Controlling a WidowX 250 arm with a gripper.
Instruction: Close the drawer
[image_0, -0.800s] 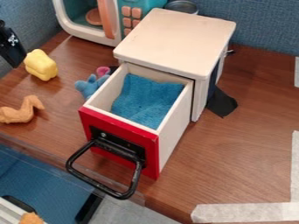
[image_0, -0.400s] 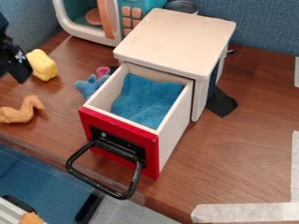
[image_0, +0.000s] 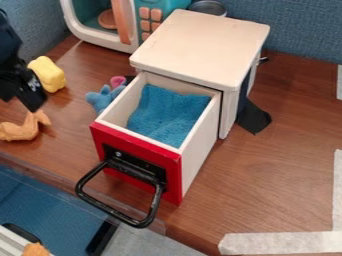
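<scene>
The black gripper (image_0: 25, 96) is at the left edge of the camera view, above the table and left of the drawer. The drawer (image_0: 137, 150), with its red front, is pulled out of the white cabinet (image_0: 200, 45) toward the table's near edge. A blue cloth (image_0: 167, 114) lies inside it. The black loop handle (image_0: 123, 216) sticks out from the red front. A gap of table separates the gripper from drawer and handle.
Left of the drawer are a yellow block (image_0: 48, 74), an orange-brown figure (image_0: 21, 130) and a blue plush toy (image_0: 101, 98). A toy microwave (image_0: 100, 25) stands behind. White tape (image_0: 280, 243) marks the right front.
At the left edge, the gripper has moved down and slightly right in the view, past the yellow block toward the orange-brown figure. The drawer has not moved.
</scene>
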